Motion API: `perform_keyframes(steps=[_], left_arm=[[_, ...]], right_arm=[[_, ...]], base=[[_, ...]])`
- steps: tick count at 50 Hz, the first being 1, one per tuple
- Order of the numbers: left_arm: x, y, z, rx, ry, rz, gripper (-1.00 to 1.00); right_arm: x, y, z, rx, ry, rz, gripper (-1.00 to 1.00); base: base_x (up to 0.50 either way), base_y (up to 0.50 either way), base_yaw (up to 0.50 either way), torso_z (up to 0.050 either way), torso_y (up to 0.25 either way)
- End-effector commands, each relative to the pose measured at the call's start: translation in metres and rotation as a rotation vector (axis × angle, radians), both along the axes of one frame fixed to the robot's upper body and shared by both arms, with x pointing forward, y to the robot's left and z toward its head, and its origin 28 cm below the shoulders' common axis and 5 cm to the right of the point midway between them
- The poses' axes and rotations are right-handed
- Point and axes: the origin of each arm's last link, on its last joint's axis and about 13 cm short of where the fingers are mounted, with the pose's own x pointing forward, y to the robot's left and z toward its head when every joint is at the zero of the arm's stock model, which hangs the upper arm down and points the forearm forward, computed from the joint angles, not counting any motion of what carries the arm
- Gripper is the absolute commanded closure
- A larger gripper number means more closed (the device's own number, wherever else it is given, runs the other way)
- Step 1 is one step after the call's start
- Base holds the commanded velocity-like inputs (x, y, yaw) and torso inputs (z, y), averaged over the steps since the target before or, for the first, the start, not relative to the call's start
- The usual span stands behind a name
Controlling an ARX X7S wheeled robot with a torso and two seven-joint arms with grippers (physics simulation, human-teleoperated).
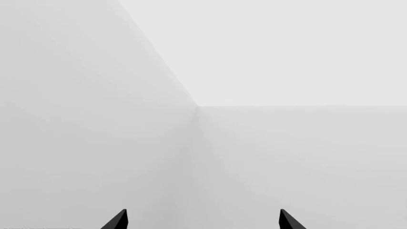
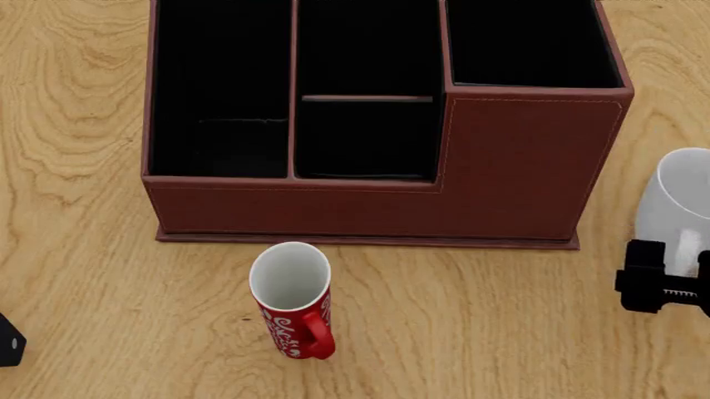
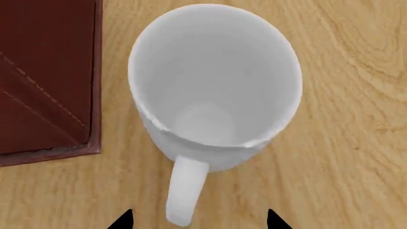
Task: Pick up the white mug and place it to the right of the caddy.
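The white mug (image 3: 213, 90) stands upright on the wooden table just to the right of the caddy (image 3: 45, 71), its loop handle pointing toward my right gripper (image 3: 199, 222). That gripper is open, its black fingertips (image 3: 124, 220) wide apart on either side of the handle without touching it. In the head view the white mug (image 2: 677, 199) shows at the right edge beside the reddish-brown caddy (image 2: 383, 125), with my right gripper (image 2: 663, 287) just in front of it. My left gripper (image 1: 203, 222) is open and empty, facing blank grey walls.
A slim red mug (image 2: 293, 299) with white patterns stands upright in front of the caddy's middle. A black part of the left arm (image 2: 7, 341) pokes in at the lower left edge. Bare wooden table (image 2: 500, 332) lies between the red mug and the right gripper.
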Motion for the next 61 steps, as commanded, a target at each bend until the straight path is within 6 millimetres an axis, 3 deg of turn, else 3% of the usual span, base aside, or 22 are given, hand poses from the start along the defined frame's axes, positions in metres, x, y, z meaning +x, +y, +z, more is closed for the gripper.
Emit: perform_keyframes(steps=[1,16,37,45,61], left_arm=[[0.000,0.000,0.000,-0.006,-0.002,-0.005,-1.00],[0.000,0.000,0.000,-0.008,-0.002,-0.001,-1.00],[0.000,0.000,0.000,-0.018,0.009,-0.014,-1.00],[0.000,0.000,0.000,-0.018,0.015,-0.020,-1.00],[0.000,0.000,0.000,-0.016,0.023,-0.037,-1.00]], right_arm=[[-0.028,0.005,0.001,-0.020,-0.031,0.031,-1.00],[-0.059,0.021,0.000,-0.028,-0.075,0.091,-1.00],[-0.139,0.019,0.011,-0.042,-0.206,0.056,-1.00],[-0.155,0.023,0.014,-0.044,-0.260,0.051,-1.00],[-0.158,0.049,0.025,-0.063,-0.412,0.082,-1.00]], base=[[0.00,0.00,0.00,0.000,0.000],[0.00,0.00,0.00,0.000,0.000],[0.00,0.00,0.00,0.000,0.000],[0.00,0.00,0.00,0.000,0.000],[0.00,0.00,0.00,0.000,0.000]])
